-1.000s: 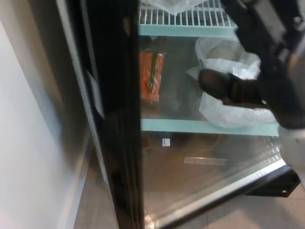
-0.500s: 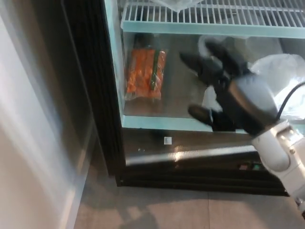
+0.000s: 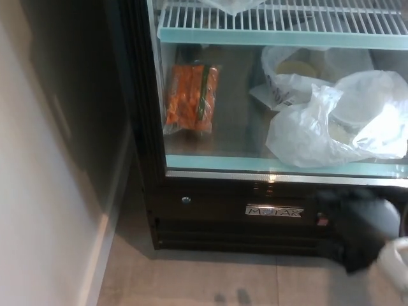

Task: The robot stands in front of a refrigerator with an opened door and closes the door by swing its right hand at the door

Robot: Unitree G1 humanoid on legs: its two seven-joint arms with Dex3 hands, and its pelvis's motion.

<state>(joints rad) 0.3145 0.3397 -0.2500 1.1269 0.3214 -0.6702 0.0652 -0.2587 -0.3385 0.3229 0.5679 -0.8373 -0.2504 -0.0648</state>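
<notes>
Refrigerator door [image 3: 268,108] fills your head view, its glass front flat across the cabinet and looking closed. Through it you see a packet of carrots [image 3: 191,97] on the lower shelf [image 3: 217,162], white plastic bags [image 3: 338,127] to its right, and a wire rack [image 3: 280,22] above. Your right robot hand [image 3: 347,226] sits low by the black base panel [image 3: 217,220], blurred; you cannot tell its finger state. Your left robot hand is out of sight.

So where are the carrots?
In the head view, the carrot bag lies at the left end of the fridge's lower shelf, under the wire rack, left of the white plastic bags.
</notes>
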